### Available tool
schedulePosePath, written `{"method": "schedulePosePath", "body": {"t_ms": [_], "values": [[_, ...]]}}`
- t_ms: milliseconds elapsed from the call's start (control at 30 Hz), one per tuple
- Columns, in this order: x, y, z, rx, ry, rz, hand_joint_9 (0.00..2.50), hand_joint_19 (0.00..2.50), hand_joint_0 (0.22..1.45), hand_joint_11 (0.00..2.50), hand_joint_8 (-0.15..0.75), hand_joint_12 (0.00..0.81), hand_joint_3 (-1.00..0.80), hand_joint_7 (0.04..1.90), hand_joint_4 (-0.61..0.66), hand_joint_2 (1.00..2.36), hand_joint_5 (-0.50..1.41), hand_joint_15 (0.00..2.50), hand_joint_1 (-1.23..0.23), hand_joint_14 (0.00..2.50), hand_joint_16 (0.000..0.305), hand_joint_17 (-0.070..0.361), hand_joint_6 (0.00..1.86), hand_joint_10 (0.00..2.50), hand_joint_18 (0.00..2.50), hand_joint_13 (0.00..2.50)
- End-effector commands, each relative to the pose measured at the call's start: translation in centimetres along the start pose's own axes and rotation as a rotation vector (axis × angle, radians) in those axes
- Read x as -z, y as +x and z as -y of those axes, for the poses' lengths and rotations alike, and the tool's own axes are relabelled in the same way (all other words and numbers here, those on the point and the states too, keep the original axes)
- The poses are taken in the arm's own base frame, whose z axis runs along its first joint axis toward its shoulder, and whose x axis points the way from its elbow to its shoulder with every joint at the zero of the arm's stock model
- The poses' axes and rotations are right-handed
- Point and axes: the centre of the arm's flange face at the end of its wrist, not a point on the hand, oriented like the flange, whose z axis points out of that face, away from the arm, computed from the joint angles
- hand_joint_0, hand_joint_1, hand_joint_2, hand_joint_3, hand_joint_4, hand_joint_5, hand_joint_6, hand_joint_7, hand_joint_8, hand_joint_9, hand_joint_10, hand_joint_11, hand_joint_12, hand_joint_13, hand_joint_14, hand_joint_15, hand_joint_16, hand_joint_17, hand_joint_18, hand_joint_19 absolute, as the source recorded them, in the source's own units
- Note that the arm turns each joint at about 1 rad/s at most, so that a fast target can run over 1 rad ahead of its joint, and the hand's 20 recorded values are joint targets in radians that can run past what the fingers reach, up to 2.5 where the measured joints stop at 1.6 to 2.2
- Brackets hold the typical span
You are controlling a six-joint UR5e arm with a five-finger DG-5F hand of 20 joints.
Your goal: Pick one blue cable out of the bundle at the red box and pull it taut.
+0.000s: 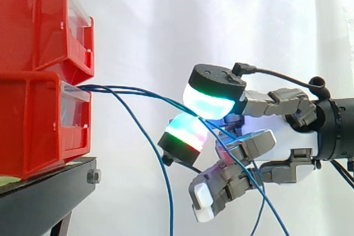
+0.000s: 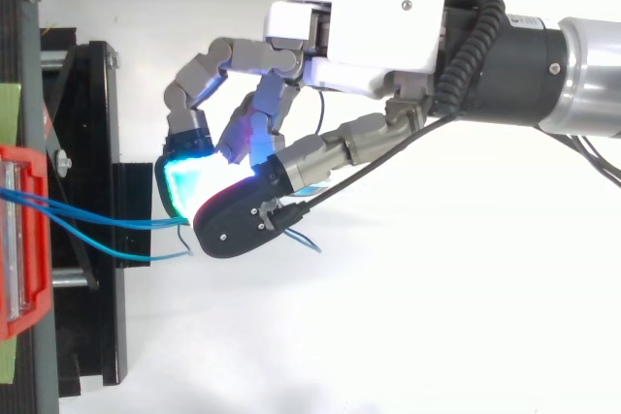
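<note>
place: robotics lab | cues: white curtain (image 1: pixel 221 15) backdrop, stacked red bins (image 1: pixel 33 120), black stand (image 1: pixel 38 197)

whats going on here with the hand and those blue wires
A robot hand is working at blue cables that come out of the red bins. Its fingers are curled, and two glowing pads pinch one cable a little way out from the bins. That cable runs fairly straight from bin to pads but does not look fully taut yet. A second cable hangs slack below.

Blue cables (image 1: pixel 110 88) cut by bottom edge, red bins (image 1: pixel 33 125) cropped left
</note>
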Motion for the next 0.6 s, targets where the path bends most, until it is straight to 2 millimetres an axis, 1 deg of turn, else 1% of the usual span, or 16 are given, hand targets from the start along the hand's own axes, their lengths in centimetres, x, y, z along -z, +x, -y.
{"method": "schedulePosePath", "body": {"t_ms": [0, 100, 133, 200, 233, 267, 300, 433, 567], "values": [[0.05, 0.00, 0.03, 0.001, 0.004, -0.001, 1.21, 0.41, 0.67, 1.54, 0.306, 0.357, -0.30, 0.99, 0.05, 1.01, -0.15, 0.62, -0.86, 0.02, 0.053, 0.118, 0.93, 0.55, 0.75, 0.97], [0.09, 0.00, 0.07, 0.001, 0.009, -0.001, 1.20, 0.39, 0.70, 1.54, 0.301, 0.354, -0.39, 0.98, 0.05, 1.01, -0.16, 0.62, -0.89, 0.02, 0.052, 0.118, 0.93, 0.57, 0.74, 0.95], [0.09, 0.00, 0.07, 0.001, 0.009, -0.001, 1.20, 0.39, 0.71, 1.52, 0.308, 0.352, -0.44, 0.95, 0.05, 1.01, -0.17, 0.61, -0.90, 0.02, 0.052, 0.118, 0.93, 0.57, 0.74, 0.95], [0.08, 0.03, 0.18, 0.001, 0.010, -0.003, 1.19, 0.39, 0.71, 1.53, 0.305, 0.351, -0.50, 0.93, 0.06, 1.00, -0.17, 0.62, -0.91, 0.02, 0.052, 0.118, 0.93, 0.58, 0.74, 0.95], [0.09, 0.01, 0.07, 0.001, 0.009, -0.003, 1.19, 0.39, 0.70, 1.52, 0.307, 0.354, -0.50, 0.93, 0.09, 1.00, -0.17, 0.61, -0.90, 0.02, 0.052, 0.118, 0.93, 0.58, 0.73, 0.94], [0.09, 0.01, 0.07, 0.001, 0.009, -0.003, 1.19, 0.40, 0.68, 1.51, 0.311, 0.349, -0.50, 0.94, 0.09, 1.00, -0.17, 0.62, -0.88, 0.03, 0.052, 0.118, 0.93, 0.58, 0.73, 0.94], [0.09, 0.01, 0.07, 0.001, 0.009, -0.003, 1.19, 0.40, 0.66, 1.51, 0.313, 0.352, -0.50, 0.92, 0.10, 1.00, -0.17, 0.61, -0.84, 0.02, 0.052, 0.118, 0.93, 0.59, 0.73, 0.94], [0.09, 0.11, 0.06, 0.001, 0.009, -0.003, 1.21, 0.43, 0.56, 1.49, 0.331, 0.366, -0.50, 0.95, 0.12, 1.00, -0.16, 0.62, -0.70, 0.02, 0.054, 0.122, 0.92, 0.60, 0.72, 0.94], [0.09, 0.34, 0.17, 0.002, 0.013, -0.005, 1.20, 0.43, 0.51, 1.45, 0.348, 0.386, -0.50, 0.96, 0.14, 1.00, -0.16, 0.62, -0.64, 0.02, 0.056, 0.126, 0.91, 0.65, 0.71, 0.95]]}}
